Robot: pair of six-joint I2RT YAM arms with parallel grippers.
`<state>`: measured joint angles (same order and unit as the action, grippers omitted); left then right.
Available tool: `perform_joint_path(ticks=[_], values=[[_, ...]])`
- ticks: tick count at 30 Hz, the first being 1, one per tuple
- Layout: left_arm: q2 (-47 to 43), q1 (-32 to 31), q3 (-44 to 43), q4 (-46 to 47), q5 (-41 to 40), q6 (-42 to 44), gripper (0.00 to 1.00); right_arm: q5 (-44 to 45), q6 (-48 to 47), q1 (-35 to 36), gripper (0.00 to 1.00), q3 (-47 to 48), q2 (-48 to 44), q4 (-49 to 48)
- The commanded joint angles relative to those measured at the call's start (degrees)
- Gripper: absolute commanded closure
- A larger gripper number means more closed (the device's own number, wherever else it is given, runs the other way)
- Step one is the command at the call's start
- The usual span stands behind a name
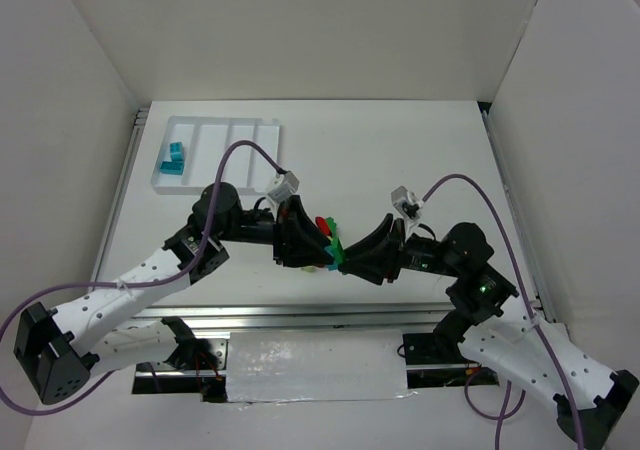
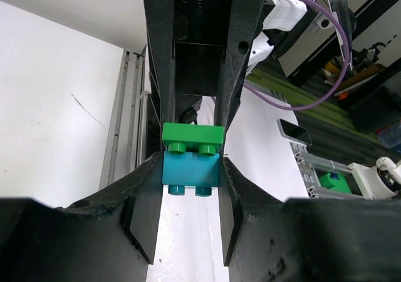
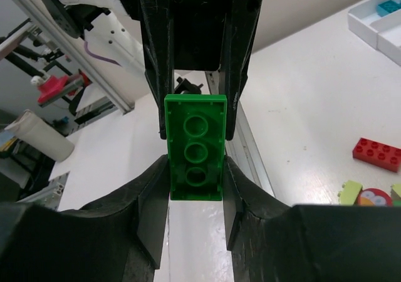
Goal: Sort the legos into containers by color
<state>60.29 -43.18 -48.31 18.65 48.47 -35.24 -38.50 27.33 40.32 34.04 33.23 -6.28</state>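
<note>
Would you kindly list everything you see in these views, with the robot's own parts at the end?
tray: one, white, four compartments, far left of the table
teal bricks: at least two, leftmost tray compartment
teal brick: one, in the left pincer, touching the green brick
green brick: one, in the right pincer
red brick: one, on the table
yellow-green pieces: at least two, beside the red brick
table: one, white
left pincer: black, shut on the teal brick
right pincer: black, shut on the green brick

White table (image 1: 400, 150), white enclosure walls (image 1: 330, 30), aluminium rail (image 1: 260, 316), silver taped patch (image 1: 315, 365)
</note>
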Motion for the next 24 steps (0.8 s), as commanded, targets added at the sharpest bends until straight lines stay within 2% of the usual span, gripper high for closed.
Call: perform_joint_path(ticks=[1,9,12,13,15,17,19,20,22,23,24], values=[[0.4,1.3,-0.6,0.7,3.0,1.3,1.0,4.7,-2.5,-1.0,1.0,-0.1,-4.0,0.7],[0.8,3.4,-0.7,1.6,3.6,0.8,1.0,8.1,-3.5,-3.9,1.0,-0.4,-6.6,4.3],[1.4,5.0,-3.5,-6.1,-2.7,3.1,1.0,15.7,-3.0,-4.0,1.0,0.3,-6.3,6.0],[1.7,5.6,-4.3,-10.5,-6.9,3.5,1.0,19.0,-3.1,-4.0,1.0,0.9,-5.8,8.1],[2.8,8.7,-6.9,-14.3,-10.5,3.6,1.0,20.6,-3.3,-4.0,1.0,1.8,-4.4,9.4],[4.2,12.5,-9.2,-21.9,-18.0,3.7,1.0,22.1,-3.2,-3.9,1.0,3.2,-3.5,11.4],[7.6,17.1,-14.3,-28.2,-27.6,3.8,1.0,24.5,-2.5,-4.0,1.0,4.0,-2.8,12.8],[10.7,18.9,-18.7,-34.6,-31.1,4.2,1.0,28.0,-1.6,-3.9,1.0,4.2,-2.6,13.5],[14.0,24.3,-22.7,-39.3,-38.7,3.9,1.0,31.5,-0.6,-3.9,1.0,5.2,-1.5,15.7],[17.0,26.5,-26.6,-41.7,-45.4,2.6,1.0,32.4,-0.3,-4.0,1.0,5.2,-1.2,16.1],[18.4,28.7,-28.0,-44.2,-47.5,1.7,1.0,32.8,-0.3,-3.9,1.0,5.3,-0.5,16.4]])
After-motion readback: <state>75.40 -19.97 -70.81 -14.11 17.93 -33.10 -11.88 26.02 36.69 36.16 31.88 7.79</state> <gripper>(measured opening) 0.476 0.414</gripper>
